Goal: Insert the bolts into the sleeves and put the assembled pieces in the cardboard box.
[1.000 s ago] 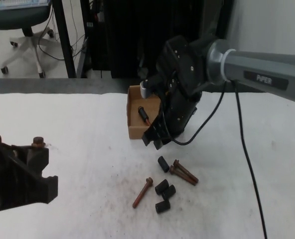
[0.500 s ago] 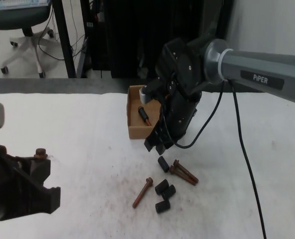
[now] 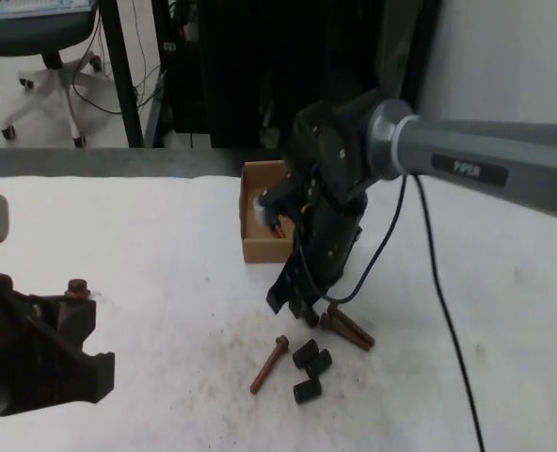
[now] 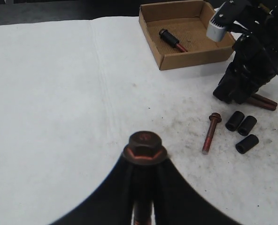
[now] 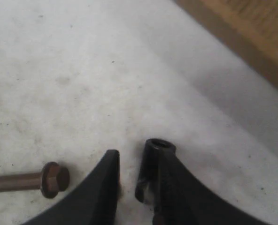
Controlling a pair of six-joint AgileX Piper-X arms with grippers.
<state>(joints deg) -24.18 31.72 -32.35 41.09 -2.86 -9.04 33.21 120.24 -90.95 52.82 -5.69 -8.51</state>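
My left gripper [image 4: 143,187] is shut on a rusty bolt [image 4: 144,149] held head up; it hangs low over the near left of the bench, the bolt head [image 3: 74,287] showing above the dark fingers. My right gripper [image 3: 293,303] is down on the white cloth in front of the cardboard box [image 3: 260,250]. It stands open around a black sleeve [image 5: 155,168] lying on its side, which rests against one finger with a narrow gap to the other. One assembled piece [image 4: 172,40] lies in the box [image 4: 190,58].
A loose bolt [image 3: 269,363] lies near the right gripper, its head [image 5: 54,179] close to one finger. Three black sleeves [image 3: 311,363] lie just nearer to me. Two more bolts [image 3: 351,327] lie beside the gripper. An office chair [image 3: 43,38] stands beyond the bench.
The right arm has come down and toward me from over the box's front edge to the sleeve on the cloth. The left gripper has shifted only slightly, still holding its bolt.
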